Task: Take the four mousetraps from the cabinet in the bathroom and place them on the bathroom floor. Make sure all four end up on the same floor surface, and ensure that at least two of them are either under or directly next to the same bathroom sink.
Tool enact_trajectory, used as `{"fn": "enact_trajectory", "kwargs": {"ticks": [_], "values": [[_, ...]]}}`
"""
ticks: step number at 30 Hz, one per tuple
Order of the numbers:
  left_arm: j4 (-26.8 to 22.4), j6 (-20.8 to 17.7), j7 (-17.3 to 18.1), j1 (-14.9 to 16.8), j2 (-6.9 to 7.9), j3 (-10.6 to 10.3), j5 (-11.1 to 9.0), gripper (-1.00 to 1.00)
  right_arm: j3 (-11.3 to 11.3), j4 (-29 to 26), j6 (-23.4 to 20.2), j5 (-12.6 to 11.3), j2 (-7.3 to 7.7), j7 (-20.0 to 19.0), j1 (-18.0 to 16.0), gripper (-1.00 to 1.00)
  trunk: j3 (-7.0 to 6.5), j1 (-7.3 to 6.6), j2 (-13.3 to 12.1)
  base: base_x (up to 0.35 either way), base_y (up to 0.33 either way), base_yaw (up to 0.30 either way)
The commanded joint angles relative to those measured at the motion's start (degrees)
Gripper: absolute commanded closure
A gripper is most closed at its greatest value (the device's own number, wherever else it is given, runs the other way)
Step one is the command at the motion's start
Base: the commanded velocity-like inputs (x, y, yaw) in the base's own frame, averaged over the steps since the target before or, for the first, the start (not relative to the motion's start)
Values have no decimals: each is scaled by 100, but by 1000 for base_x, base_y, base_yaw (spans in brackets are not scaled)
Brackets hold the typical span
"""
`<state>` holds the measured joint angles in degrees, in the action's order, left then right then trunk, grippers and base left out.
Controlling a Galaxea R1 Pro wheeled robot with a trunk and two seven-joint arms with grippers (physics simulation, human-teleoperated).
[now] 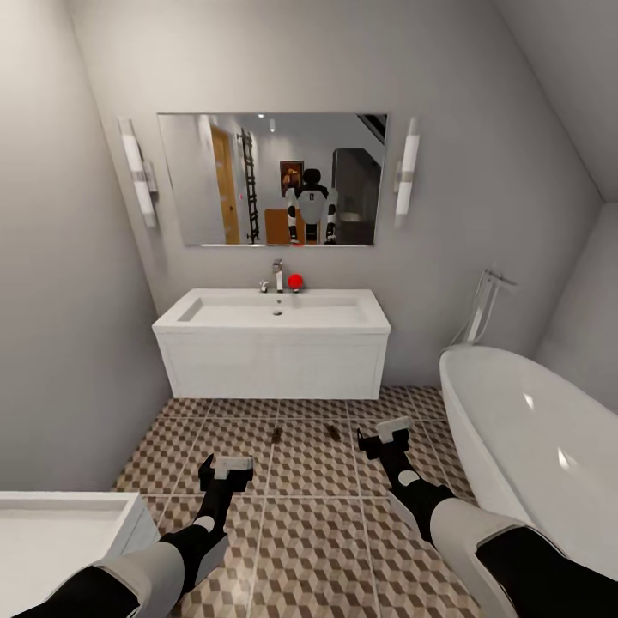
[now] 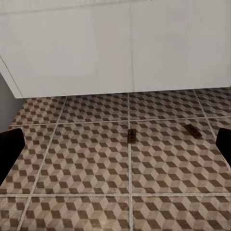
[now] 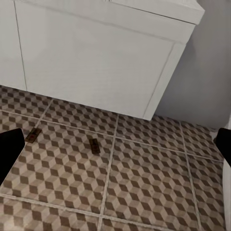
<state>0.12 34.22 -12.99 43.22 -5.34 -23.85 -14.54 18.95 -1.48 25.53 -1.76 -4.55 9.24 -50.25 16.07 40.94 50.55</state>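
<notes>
White sink (image 1: 257,339) and bathtub (image 1: 532,438), brown-beige-white cube-patterned bathroom floor (image 1: 318,549), dark brown mousetraps (image 2: 131,136), grey walls (image 1: 69,283).

Two small brown mousetraps (image 1: 276,434) (image 1: 333,429) lay flat, slightly apart, on the cube-patterned bathroom floor (image 1: 318,549) at mid-frame, just below the white sink (image 1: 273,339), each beside a grout line.

Domestic bathroom, simulator render. Location is indicated by the wall-hung white sink (image 1: 271,330) w/ chrome tap (image 1: 277,275). A mirror (image 1: 272,179) is mounted above the sink, flanked by two tube lights. A white oval bathtub (image 1: 536,446) is set right of the sink. Cube-pattern tiled floor (image 1: 318,549) is laid below the sink.
</notes>
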Motion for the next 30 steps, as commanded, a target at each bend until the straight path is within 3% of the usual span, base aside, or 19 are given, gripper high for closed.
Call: {"fn": "enact_trajectory", "kwargs": {"ticks": [1,30], "values": [[6,14,-28,4,-2,-50,-31,-100,48,8,10,-18,-2,34,-4,-100,-11,-22,-36,0,0,0],[84,14,-28,2,-54,-50,-31,-100,49,8,13,-18,-5,34,15,-100,-532,-659,-1199,0,0,0]]}}
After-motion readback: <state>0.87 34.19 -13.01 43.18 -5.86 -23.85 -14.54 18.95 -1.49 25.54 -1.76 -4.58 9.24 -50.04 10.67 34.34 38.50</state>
